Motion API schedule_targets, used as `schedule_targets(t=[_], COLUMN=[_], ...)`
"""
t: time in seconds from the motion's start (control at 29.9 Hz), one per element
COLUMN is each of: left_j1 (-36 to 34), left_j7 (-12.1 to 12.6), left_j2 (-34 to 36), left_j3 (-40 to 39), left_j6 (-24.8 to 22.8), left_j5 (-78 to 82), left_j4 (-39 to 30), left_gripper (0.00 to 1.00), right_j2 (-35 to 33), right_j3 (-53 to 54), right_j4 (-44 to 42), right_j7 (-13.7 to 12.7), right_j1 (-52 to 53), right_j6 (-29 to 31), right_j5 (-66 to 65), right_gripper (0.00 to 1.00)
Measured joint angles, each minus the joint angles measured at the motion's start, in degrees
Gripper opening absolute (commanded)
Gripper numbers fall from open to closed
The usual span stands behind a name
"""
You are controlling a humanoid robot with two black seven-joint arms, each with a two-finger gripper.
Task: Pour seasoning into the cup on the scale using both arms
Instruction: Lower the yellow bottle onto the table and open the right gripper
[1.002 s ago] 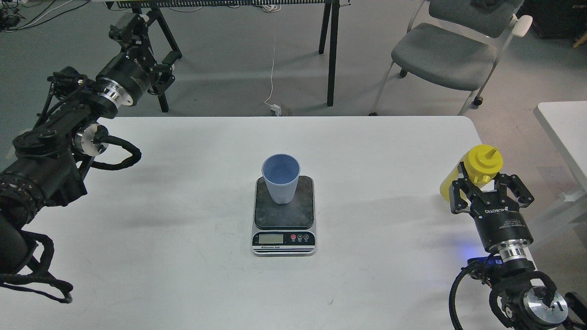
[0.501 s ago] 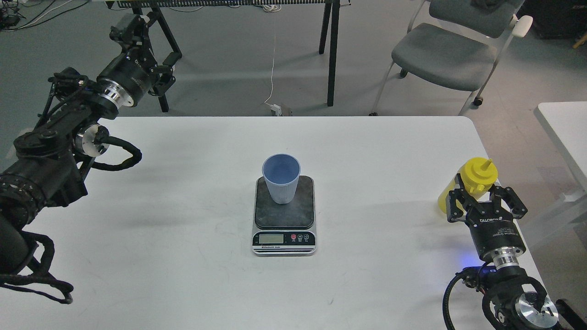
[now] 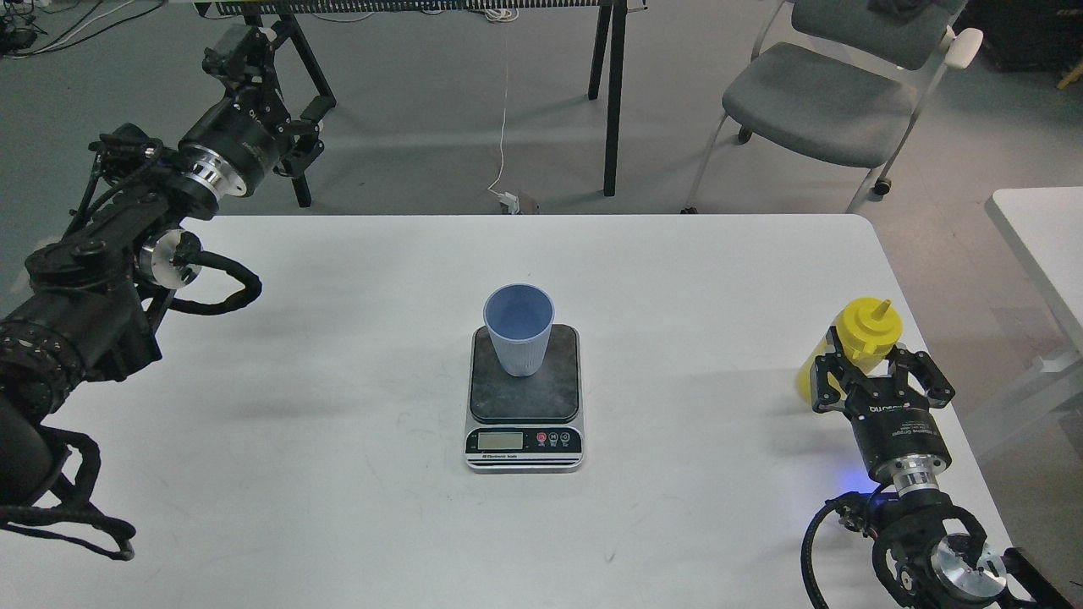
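Observation:
The light-blue ribbed cup (image 3: 519, 328) stands upright on the dark plate of the scale (image 3: 525, 419) in the middle of the white table. The yellow seasoning bottle (image 3: 859, 332), cap and nozzle up, is at the table's right edge between the fingers of my right gripper (image 3: 871, 364), which is shut on its body. My left gripper (image 3: 239, 59) is raised past the table's far left corner, far from the cup; it is dark and its fingers are spread wide open.
The white table (image 3: 338, 381) ends just right of the bottle. A grey chair (image 3: 821, 97) and black trestle legs (image 3: 611, 93) stand beyond the far edge. A second white table (image 3: 1045, 237) is at the right.
My right gripper has come down and slightly left with the yellow bottle, closer to the tabletop. The left arm, cup and scale have not moved.

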Motion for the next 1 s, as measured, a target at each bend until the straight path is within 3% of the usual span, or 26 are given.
schedule_targets(t=[0.17,0.3,0.4,0.43,0.47,0.5,1.0], left_j1=[0.0,0.0,0.0,0.0,0.0,0.0,0.0], left_j7=[0.0,0.0,0.0,0.0,0.0,0.0,0.0], left_j2=[0.01,0.03,0.03,0.0,-0.04,-0.06,0.17], left_j3=[0.01,0.03,0.02,0.01,-0.02,-0.03,-0.03], left_j6=[-0.01,0.0,0.0,0.0,0.0,0.0,0.0], left_j5=[0.01,0.01,0.01,0.01,0.01,0.01,-0.05], left_j4=[0.0,0.0,0.0,0.0,0.0,0.0,0.0], left_gripper=[0.97,0.97,0.97,0.97,0.97,0.97,0.98], right_j2=[0.06,0.02,0.0,-0.03,-0.06,-0.09,-0.63], right_j3=[-0.14,-0.22,-0.35,-0.39,-0.45,-0.61,-2.52], right_j4=[-1.18,-0.99,-0.79,-0.74,-0.7,-0.65,0.57], right_j7=[-0.01,-0.06,-0.19,-0.26,-0.38,-0.49,-0.73], right_j1=[0.03,0.03,0.04,0.04,0.03,0.01,-0.99], right_j6=[0.04,0.04,0.01,0.0,0.0,0.0,-0.01], right_j5=[0.0,0.0,0.0,-0.05,-0.1,-0.14,-0.04], right_gripper=[0.18,0.29,0.59,1.0,0.96,1.0,1.0])
